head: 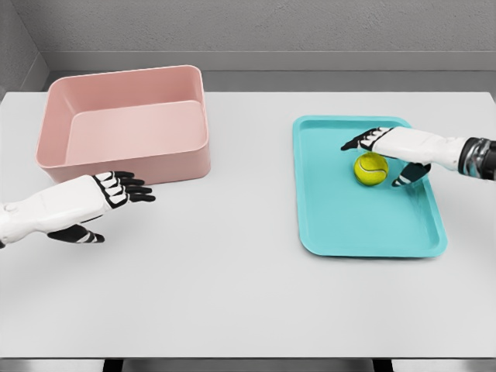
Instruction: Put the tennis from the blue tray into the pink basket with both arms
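tennis ball (371,169) being straddled in blue tray (341,225) by right hand (399,147), fingers spread, ungripped | left hand (81,203) being held open near pink basket (124,128)

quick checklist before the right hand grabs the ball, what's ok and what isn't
1. Ball on the tray: ok.
2. Right hand at the ball: ok, it hangs over it, fingers spread past its far side, thumb on the right.
3. Grip closed on the ball: not ok, fingers open.
4. Contact between hand and ball: cannot tell.
5. Basket ready: ok, upright and open at the far left of the table.
6. Left hand ready to receive: ok, open, in front of the basket, holding nothing.
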Available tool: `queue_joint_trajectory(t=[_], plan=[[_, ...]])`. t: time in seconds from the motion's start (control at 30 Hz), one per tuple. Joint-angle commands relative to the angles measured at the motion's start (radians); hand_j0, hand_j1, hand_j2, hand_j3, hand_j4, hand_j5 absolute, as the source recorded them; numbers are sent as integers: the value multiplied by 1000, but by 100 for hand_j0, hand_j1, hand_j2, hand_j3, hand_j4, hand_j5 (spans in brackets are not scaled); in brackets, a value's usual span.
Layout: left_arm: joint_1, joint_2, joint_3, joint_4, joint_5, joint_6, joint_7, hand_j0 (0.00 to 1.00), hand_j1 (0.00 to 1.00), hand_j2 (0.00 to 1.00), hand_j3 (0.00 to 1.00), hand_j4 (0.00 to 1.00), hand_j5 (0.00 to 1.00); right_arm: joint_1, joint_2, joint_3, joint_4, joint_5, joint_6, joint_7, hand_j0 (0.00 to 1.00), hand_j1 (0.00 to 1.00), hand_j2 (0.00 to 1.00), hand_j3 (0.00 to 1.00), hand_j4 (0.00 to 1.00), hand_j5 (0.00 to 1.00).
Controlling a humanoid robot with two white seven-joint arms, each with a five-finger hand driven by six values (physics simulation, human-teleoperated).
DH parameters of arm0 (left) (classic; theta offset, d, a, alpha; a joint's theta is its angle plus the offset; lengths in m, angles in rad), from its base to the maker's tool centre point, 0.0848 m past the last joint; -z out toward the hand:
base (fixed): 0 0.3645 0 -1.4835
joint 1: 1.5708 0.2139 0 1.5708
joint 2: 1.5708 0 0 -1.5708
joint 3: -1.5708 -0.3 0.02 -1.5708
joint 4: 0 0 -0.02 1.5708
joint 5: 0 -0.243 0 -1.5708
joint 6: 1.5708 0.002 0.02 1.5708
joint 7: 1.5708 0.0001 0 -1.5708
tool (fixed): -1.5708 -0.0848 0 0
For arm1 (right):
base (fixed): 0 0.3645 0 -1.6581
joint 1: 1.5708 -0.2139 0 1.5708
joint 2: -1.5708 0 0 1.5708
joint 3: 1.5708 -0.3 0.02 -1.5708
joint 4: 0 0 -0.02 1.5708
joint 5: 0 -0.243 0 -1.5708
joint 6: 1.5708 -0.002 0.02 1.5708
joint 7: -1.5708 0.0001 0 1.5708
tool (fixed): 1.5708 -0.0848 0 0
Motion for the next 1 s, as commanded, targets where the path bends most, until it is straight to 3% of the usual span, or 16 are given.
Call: queue_joint_trajectory(t=[0.0,0.97], plan=[[2,1,0,-2,13,0,0,100,100,100,100,100,100,0,6,4,5,-3,2,-2,100,100,100,100,100,100],[0,1,-3,-1,27,0,-3,100,100,100,100,100,100,-18,33,36,24,11,2,1,100,100,100,100,100,100]])
